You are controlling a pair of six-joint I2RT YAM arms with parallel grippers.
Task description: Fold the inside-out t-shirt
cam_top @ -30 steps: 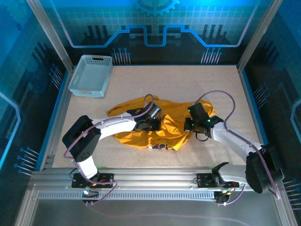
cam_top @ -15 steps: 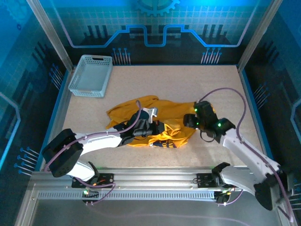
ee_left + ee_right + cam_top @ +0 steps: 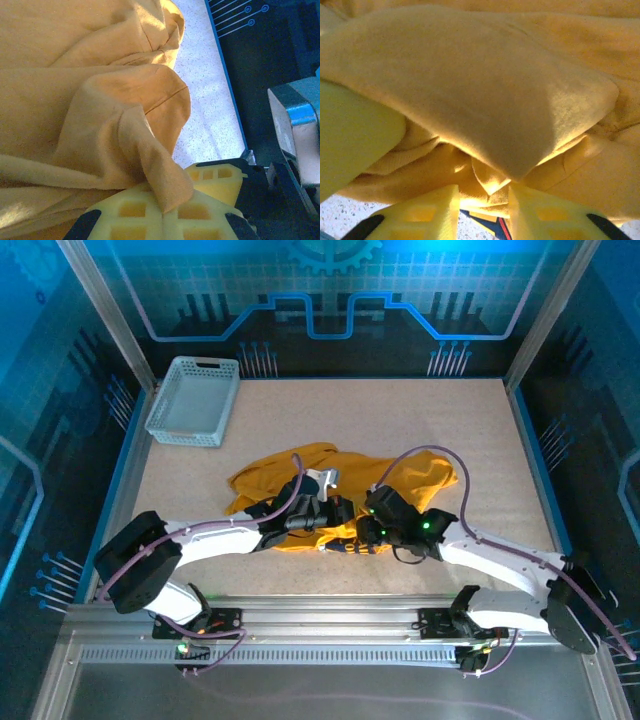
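Currently left tool (image 3: 165,200) pinches a t-shirt (image 3: 420,475) fold; right tool (image 3: 482,200) sits part-spread around another. Clamp one layer only, then spread flat on counter (image 3: 400,420).

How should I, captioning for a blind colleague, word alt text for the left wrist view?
The left gripper, its yellow lattice fingers at the bottom edge, is shut on a fold of the mustard-yellow t-shirt. The rest of the shirt lies crumpled across the upper left, with pale speckled table to its right.
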